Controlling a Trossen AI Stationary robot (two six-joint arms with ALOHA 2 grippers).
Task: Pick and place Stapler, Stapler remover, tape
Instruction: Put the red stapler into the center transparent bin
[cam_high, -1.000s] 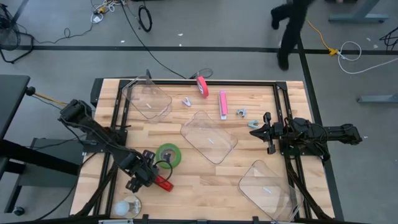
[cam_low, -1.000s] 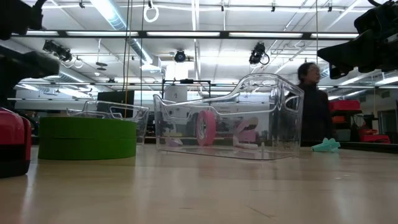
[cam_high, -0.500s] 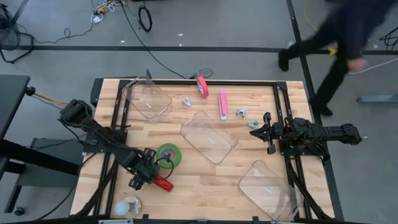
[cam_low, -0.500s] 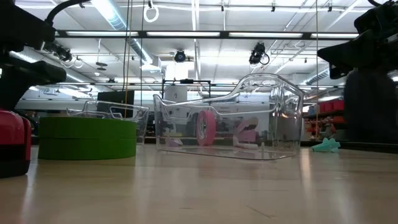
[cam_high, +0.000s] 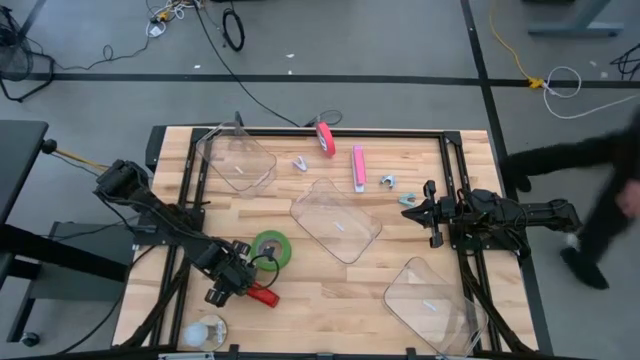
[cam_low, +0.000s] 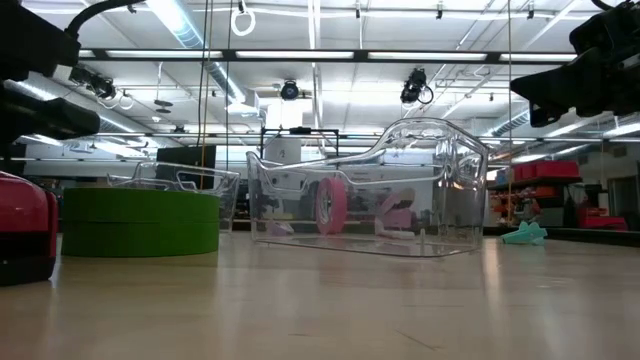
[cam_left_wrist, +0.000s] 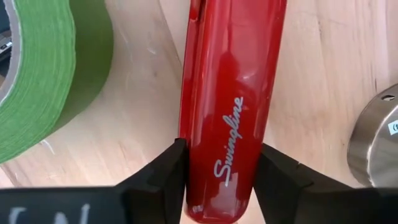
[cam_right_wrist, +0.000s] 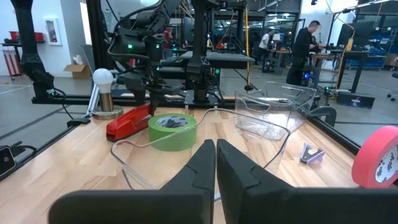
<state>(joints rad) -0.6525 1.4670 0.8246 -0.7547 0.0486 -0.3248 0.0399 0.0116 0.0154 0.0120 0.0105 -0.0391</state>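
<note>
A red stapler (cam_high: 264, 295) lies flat on the wooden table near its front left. My left gripper (cam_high: 236, 283) points down over the stapler's left end and is closing on it. A green tape roll (cam_high: 271, 248) lies flat just beyond it. At the far side are a pink tape roll (cam_high: 326, 138), a pink stapler (cam_high: 358, 166), a lavender staple remover (cam_high: 300, 163), a grey one (cam_high: 387, 181) and a teal one (cam_high: 408, 199). My right gripper (cam_high: 430, 213) waits shut and level at the table's right, touching nothing. My left gripper is closing on the red stapler's two long sides (cam_left_wrist: 200, 180) with its two fingers (cam_left_wrist: 163, 177), close to the rounded end nearer the table's left edge. The fingers come from above, pointing down, and lie across the stapler. The stapler rests flat on the table.
Three clear plastic containers stand at the far left (cam_high: 236, 158), the middle (cam_high: 336, 218) and the near right (cam_high: 432, 300). A lamp with a silver base (cam_high: 205, 333) sits at the front left, close to the stapler. A person (cam_high: 600, 190) moves on the floor beyond the right edge.
A person has walked across the floor beyond the table's far right side. Both arms have stayed in place.
</note>
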